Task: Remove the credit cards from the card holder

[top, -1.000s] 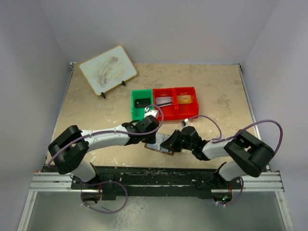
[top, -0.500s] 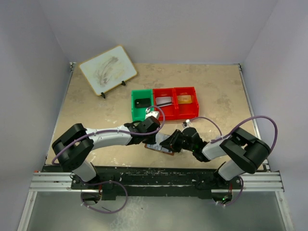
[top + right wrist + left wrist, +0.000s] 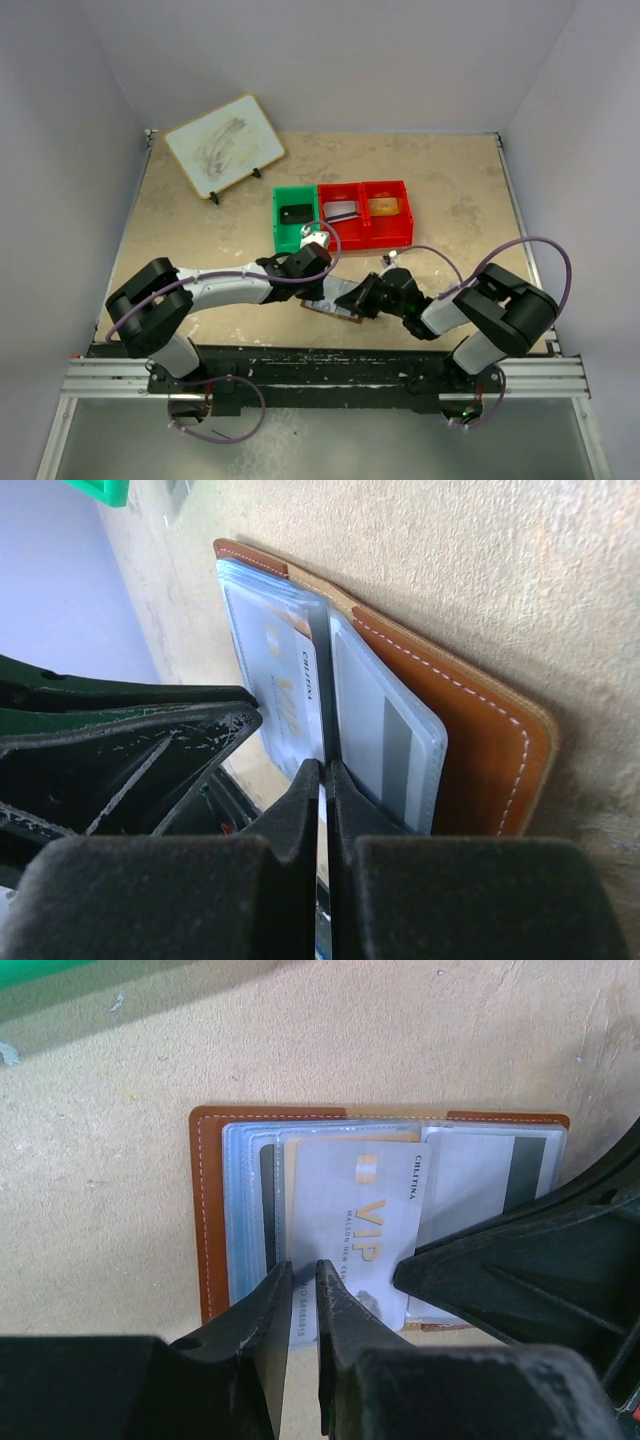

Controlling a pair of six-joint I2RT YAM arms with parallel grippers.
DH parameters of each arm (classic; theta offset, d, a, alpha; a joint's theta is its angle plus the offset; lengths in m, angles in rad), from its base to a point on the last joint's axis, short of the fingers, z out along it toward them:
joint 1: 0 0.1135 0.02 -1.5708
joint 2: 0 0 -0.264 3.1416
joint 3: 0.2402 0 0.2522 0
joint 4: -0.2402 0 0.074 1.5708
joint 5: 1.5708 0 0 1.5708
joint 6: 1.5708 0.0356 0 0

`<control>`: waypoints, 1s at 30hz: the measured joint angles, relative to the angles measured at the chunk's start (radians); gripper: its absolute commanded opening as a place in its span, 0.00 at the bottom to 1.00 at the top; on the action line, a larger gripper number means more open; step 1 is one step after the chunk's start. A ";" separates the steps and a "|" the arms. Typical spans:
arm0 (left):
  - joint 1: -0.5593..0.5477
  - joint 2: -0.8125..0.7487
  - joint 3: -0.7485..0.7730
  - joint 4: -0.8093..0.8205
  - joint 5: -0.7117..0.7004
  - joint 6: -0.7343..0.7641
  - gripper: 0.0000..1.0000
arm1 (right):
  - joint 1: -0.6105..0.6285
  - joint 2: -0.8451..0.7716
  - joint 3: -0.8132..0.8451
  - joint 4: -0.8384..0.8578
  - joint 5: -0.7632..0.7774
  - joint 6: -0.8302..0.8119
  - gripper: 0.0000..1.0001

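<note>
The right arm's black fingers are covering one corner of the flat brown leather card holder.

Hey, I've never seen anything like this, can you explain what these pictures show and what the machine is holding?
Two robot arms stand at the near edge of a table. The wide picture looks down from above; the others come from a camera on each wrist. On it lie an open brown card holder, a green bin, red bins and a propped board. The left gripper, nearly closed, rests at a white VIP card; the right gripper, closed, sits near the holder's fold. Whether either truly grips is unclear.
</note>
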State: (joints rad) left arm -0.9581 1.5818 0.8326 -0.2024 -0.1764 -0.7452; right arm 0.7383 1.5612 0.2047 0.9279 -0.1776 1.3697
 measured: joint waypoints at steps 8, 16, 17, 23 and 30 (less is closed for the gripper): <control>0.000 0.006 0.003 0.003 -0.011 -0.019 0.13 | -0.008 -0.070 -0.014 -0.038 0.001 -0.050 0.00; -0.005 0.009 0.004 0.005 -0.017 -0.021 0.13 | -0.018 -0.135 -0.053 -0.064 0.003 -0.053 0.03; -0.005 0.009 0.004 0.005 -0.017 -0.022 0.13 | -0.018 -0.137 -0.053 -0.066 0.003 -0.052 0.03; -0.005 0.010 0.005 0.003 -0.018 -0.022 0.13 | -0.018 -0.121 -0.052 -0.069 0.003 -0.034 0.13; -0.006 0.010 0.006 0.003 -0.018 -0.022 0.13 | -0.018 -0.082 -0.036 -0.049 0.002 -0.011 0.18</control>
State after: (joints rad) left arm -0.9638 1.5913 0.8383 -0.1993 -0.1940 -0.7670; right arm 0.7204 1.4792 0.1684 0.8787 -0.1753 1.3582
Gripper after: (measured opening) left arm 0.129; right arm 0.205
